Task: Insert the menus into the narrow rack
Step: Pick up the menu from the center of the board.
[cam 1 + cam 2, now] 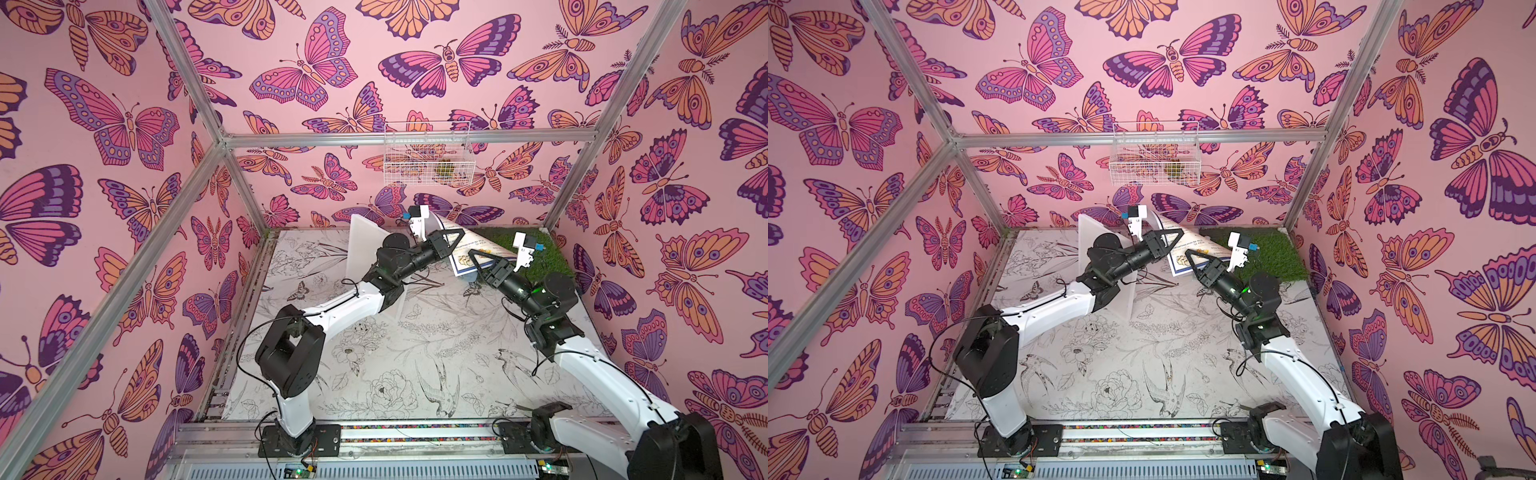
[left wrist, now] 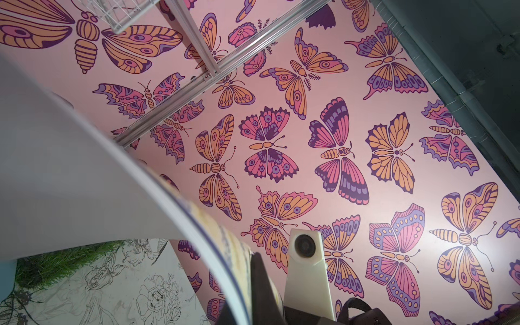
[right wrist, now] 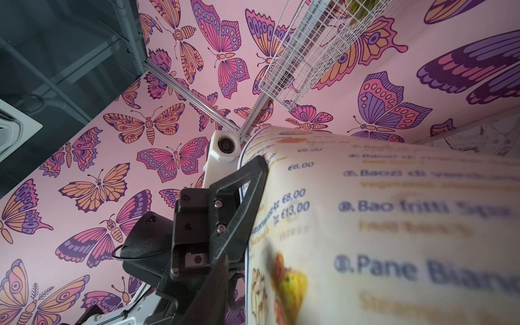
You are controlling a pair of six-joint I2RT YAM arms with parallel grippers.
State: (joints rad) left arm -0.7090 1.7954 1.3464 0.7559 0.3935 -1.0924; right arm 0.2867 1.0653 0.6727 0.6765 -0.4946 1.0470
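Left gripper (image 1: 459, 235) tight on menu (image 1: 478, 241) (apparently)

The menu (image 1: 460, 261) is a glossy cream sheet with a dark blue border, blue dish names, euro prices and small food photos. It is lifted above the far side of the table (image 1: 374, 353) and bowed into an arch, with the printed face up and the plain white back underneath. The rack (image 1: 360, 245), a thin white slab, stands on edge nearby.
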